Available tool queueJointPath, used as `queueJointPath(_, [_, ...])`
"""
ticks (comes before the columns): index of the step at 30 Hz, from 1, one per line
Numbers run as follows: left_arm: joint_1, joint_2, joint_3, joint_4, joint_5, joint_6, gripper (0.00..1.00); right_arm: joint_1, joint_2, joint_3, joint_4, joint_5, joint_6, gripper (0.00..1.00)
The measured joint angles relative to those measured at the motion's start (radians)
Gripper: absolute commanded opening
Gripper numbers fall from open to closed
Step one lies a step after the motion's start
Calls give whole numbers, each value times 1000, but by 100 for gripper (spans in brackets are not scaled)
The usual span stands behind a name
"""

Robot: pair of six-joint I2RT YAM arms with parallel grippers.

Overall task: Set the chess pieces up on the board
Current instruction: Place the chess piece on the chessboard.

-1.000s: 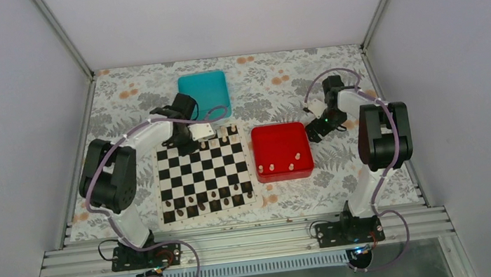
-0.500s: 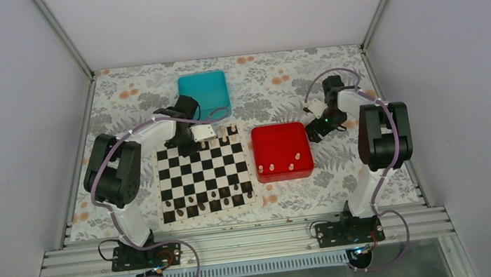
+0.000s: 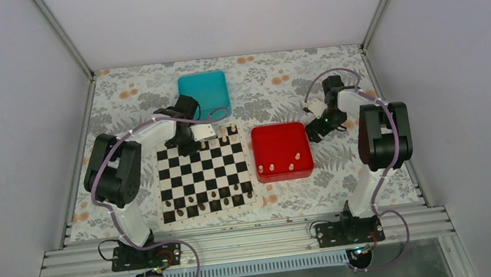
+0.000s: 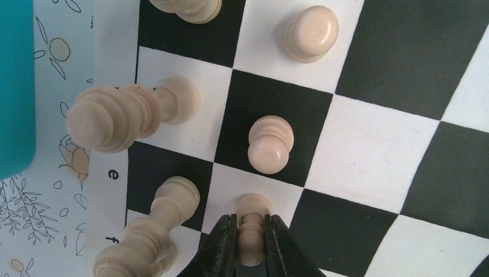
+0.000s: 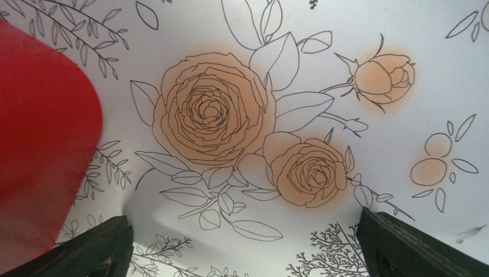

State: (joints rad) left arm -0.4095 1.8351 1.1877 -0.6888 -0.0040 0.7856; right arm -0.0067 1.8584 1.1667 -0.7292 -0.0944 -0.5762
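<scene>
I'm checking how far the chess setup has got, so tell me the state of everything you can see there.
Pawn: cream, upright, gripped over a white square.
Left gripper: shut on the pawn.
Right gripper: open, empty, over the cloth.
Board: flat, partly set with dark pieces and cream pieces.
Red tray: holds four more cream pieces.
Teal box: flat, nothing on it.
</scene>
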Motion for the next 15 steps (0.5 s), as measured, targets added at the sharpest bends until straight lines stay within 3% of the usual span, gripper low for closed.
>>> queueJointPath(15, [0,6,35,-53,-3,12,25,0,0,0,0,0,0,100])
